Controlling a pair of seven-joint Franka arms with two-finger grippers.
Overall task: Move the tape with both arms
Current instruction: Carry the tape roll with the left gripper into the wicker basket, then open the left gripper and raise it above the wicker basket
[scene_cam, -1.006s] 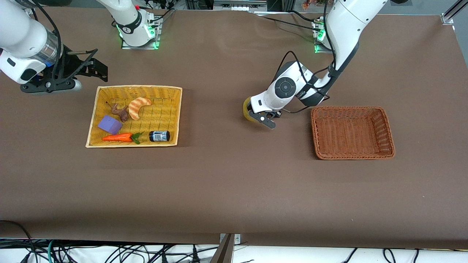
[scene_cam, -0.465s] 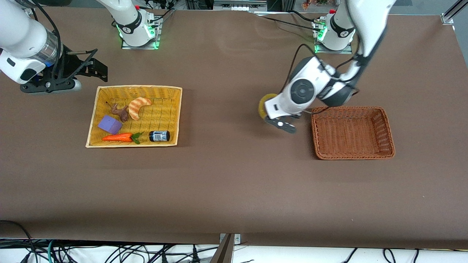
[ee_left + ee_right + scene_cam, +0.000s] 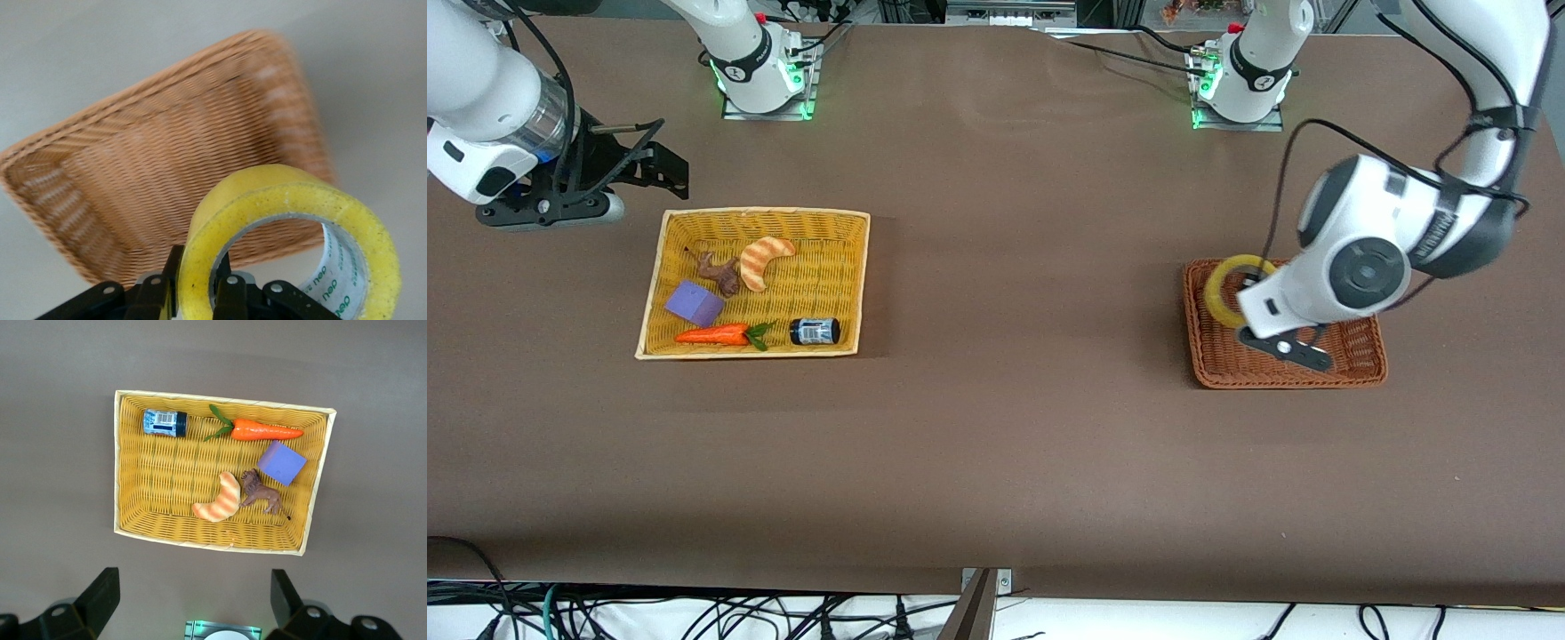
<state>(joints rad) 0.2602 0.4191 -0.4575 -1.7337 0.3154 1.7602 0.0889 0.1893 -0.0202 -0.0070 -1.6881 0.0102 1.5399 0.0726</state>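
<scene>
- We see the left hand (image 3: 1273, 333) up over the brown basket (image 3: 1352, 375), its fingers (image 3: 230, 297) pinching the wall of the tape (image 3: 1230, 288), one inside the ring and one outside.
- The tape hangs in the air above the basket's end toward the right arm, ring tilted; in the left wrist view the tape (image 3: 293, 233) sits over the basket's rim (image 3: 40, 200).
- Green print inside the tape's grey core reads "deli" as far as we can make out.
- The right hand (image 3: 618, 169) waits with its fingers (image 3: 100, 600) spread wide, over bare bench (image 3: 996, 462) beside the yellow basket (image 3: 649, 311), at the right arm's end.
- The yellow basket holds a croissant (image 3: 765, 260), a small brown animal figure (image 3: 719, 271), a purple block (image 3: 693, 303), a carrot (image 3: 716, 335) and a dark jar (image 3: 815, 332) lying on its side; its label print is too small for us to read.
- A wide stretch of bare bench lies between the two baskets and along the edge nearest the front camera.
</scene>
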